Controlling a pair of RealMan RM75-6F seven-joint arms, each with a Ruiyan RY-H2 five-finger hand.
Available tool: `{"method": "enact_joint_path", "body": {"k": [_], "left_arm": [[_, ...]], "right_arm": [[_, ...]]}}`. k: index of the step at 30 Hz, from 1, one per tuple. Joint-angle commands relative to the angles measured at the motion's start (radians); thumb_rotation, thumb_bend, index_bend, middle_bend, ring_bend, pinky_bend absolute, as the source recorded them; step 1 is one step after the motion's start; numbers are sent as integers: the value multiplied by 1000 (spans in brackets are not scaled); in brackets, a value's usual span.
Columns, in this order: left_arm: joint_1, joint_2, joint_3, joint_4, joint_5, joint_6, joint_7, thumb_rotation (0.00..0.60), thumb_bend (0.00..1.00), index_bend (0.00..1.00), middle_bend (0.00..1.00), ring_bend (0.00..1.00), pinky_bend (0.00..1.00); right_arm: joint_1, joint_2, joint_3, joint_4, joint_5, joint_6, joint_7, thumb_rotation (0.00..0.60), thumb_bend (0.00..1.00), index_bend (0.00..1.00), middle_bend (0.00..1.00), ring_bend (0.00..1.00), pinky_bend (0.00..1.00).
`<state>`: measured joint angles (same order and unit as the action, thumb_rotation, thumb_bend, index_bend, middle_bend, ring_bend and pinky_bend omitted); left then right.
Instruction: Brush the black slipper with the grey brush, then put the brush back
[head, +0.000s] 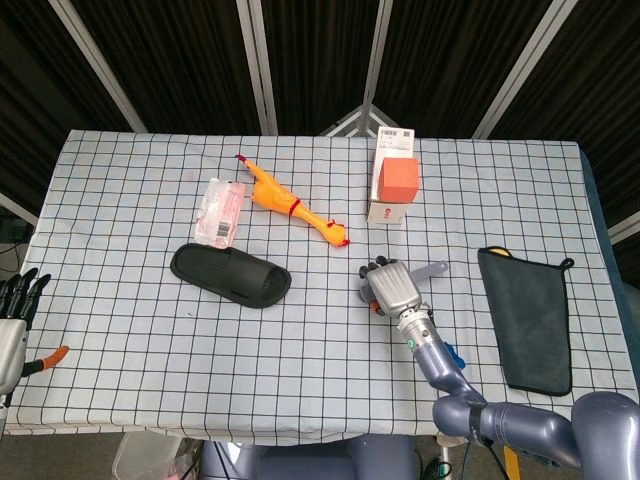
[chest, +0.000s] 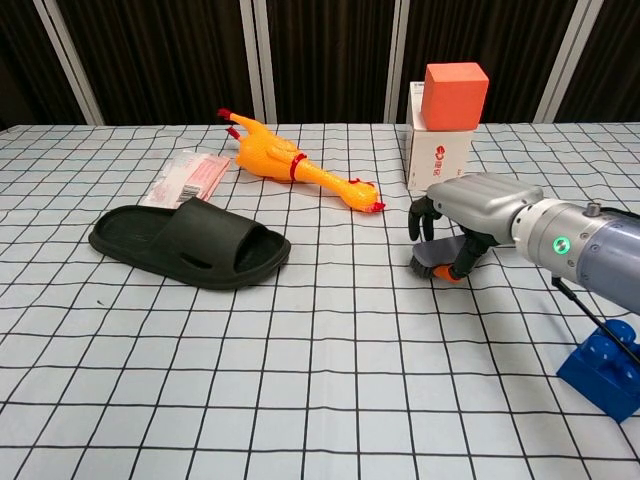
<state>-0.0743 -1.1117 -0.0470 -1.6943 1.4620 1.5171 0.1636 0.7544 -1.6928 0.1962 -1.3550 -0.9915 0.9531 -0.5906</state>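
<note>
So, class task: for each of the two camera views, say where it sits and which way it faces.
Head view: high above the near edge, looking down on the table; shows right hand and left hand.
Chest view: low at the near edge, looking across; shows only the right hand.
Shared: grey brush, black slipper, orange block.

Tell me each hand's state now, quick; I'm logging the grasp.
Left hand: open, holds nothing, at the table's edge.
Right hand: grips the brush.
</note>
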Motion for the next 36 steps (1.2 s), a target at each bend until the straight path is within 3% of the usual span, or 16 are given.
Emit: {"method": "enact_joint_path", "body": {"k": [1,22,36], "left_arm": [[-1,0,1,1,0,-2,0,600,103,0,0,0,0],[5,1,0,1,9,6,0,600,102,0,0,0,0],[8,1,2,1,15,7,-1,600,102,0,0,0,0]], "right_arm": [[2,-3,-3,7,2,1,-3,600,358,400,408,263,434],[15,-7,-8,17,11,11,-8,600,385,464,458,298,448],[13,-9,-15,10,-17,38,5,600,546,717,636,495,648]]}}
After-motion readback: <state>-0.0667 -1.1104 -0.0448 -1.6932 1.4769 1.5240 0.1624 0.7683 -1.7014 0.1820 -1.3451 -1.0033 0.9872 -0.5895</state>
